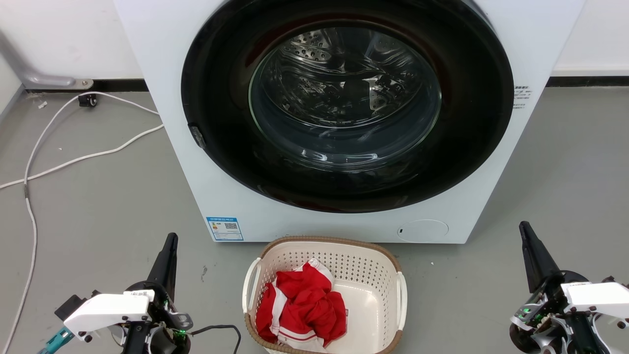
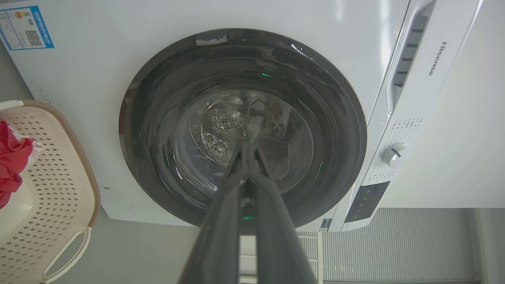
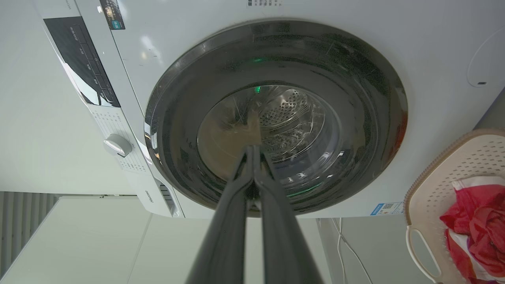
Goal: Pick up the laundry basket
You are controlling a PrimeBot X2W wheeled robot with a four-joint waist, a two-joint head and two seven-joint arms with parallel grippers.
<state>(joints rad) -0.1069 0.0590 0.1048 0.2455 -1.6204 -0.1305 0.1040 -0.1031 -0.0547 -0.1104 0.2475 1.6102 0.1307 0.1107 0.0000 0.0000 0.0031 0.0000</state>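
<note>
On the floor [image 1: 98,211] before the washing machine [image 1: 157,59], the laundry basket [image 1: 339,258] rests untouched.
Left gripper [image 1: 172,237] and right gripper [image 1: 524,226] flank it well apart, fingers closed together, empty; red-and-white cloth [image 1: 304,305] lies inside.

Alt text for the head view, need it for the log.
A cream laundry basket holding red and white clothing sits on the grey floor in front of a white washing machine with its round door shut. The left gripper and right gripper, both closed, flank the basket without touching it.
</note>
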